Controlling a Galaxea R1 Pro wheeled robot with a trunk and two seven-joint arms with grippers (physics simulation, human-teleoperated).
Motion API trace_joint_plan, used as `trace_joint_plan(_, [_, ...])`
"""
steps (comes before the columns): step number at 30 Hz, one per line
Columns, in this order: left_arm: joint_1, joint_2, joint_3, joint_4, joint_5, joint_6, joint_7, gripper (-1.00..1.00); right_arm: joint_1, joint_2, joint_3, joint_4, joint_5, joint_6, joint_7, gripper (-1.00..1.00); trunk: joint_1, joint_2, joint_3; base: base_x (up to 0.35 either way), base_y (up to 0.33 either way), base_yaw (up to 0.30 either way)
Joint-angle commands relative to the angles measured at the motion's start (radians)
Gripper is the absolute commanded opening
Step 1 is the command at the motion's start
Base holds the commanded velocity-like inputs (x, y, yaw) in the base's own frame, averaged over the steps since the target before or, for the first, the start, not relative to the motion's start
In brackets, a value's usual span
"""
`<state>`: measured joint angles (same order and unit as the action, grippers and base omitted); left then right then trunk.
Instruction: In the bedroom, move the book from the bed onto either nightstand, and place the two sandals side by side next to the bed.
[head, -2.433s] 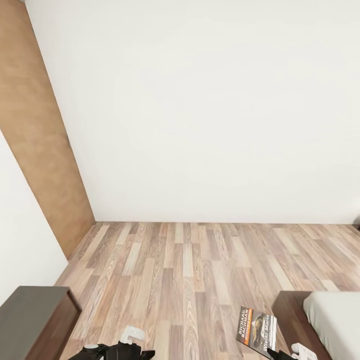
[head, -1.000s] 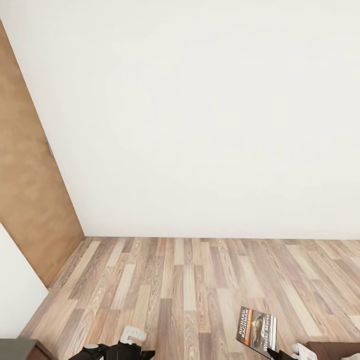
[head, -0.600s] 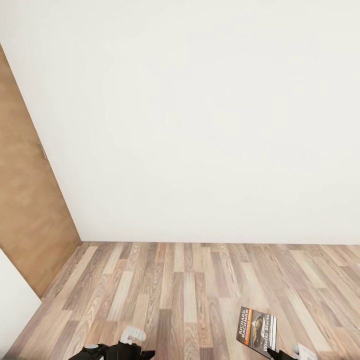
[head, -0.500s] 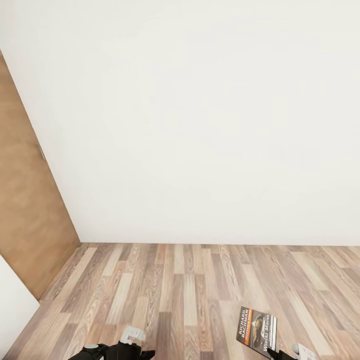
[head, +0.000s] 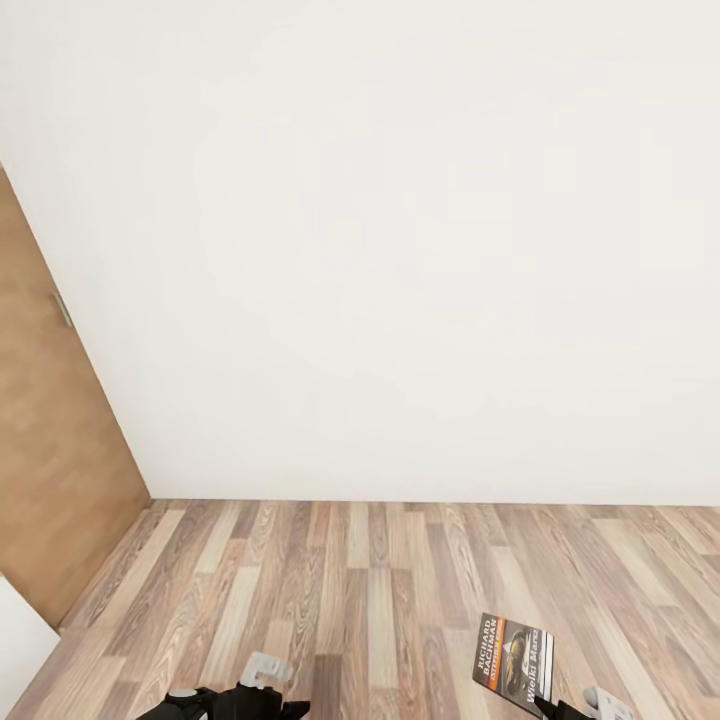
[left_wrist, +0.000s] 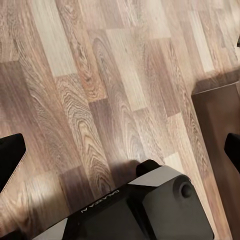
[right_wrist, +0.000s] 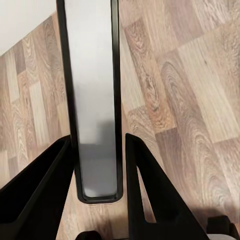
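Floorboards (head: 380, 590) of brown-grey wood are stretching across the lower part of the head view, meeting a plain white wall (head: 400, 250) that is taking up most of the picture. At the left edge a brown door (head: 50, 470) is standing in the side wall. The book (head: 514, 659) is hanging upright above the floor near the lower right corner, its dark cover with the orange band facing the camera, and the right gripper (head: 575, 708) is gripping its lower edge at the bottom of the frame. The left gripper (head: 262, 672) is showing at the bottom left of centre, with a pale housing part sticking up from the black arm.

From the left wrist, the camera is looking down on the floorboards (left_wrist: 90, 90). The two black fingertips (left_wrist: 10, 157) are sitting at opposite edges of the picture, so the left gripper (left_wrist: 120, 152) is spread wide with nothing in it. A grey and black part of the robot (left_wrist: 145, 207) is lying below, and a dark brown wooden surface (left_wrist: 220, 130) is showing at one side.

From the right wrist, the book (right_wrist: 94, 100) is seen edge-on as a grey strip with dark borders, running away from the camera. The two black fingers (right_wrist: 145, 200) are pressing on it from both sides, so the right gripper (right_wrist: 97, 170) is pinching the book over the floorboards (right_wrist: 190, 90).
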<state>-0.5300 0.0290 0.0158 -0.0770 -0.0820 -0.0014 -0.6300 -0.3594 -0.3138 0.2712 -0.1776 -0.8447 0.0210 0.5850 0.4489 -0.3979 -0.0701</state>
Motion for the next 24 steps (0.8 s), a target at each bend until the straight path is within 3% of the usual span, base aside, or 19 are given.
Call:
trace_joint_plan(1, [0.000,0.000,0.003,-0.001,-0.009,0.000,-0.003,1.00,-0.001,-0.001,0.005,0.000,-0.012,0.002,0.002,-1.00,0.001,-0.002,-0.002,0.272,0.000,0.000])
trace_joint_plan(24, [-0.001,0.000,0.003,-0.001,-0.009,0.000,-0.003,1.00,-0.001,-0.001,0.005,0.000,-0.012,0.002,0.004,-1.00,0.001,-0.002,-0.002,0.272,0.000,0.000])
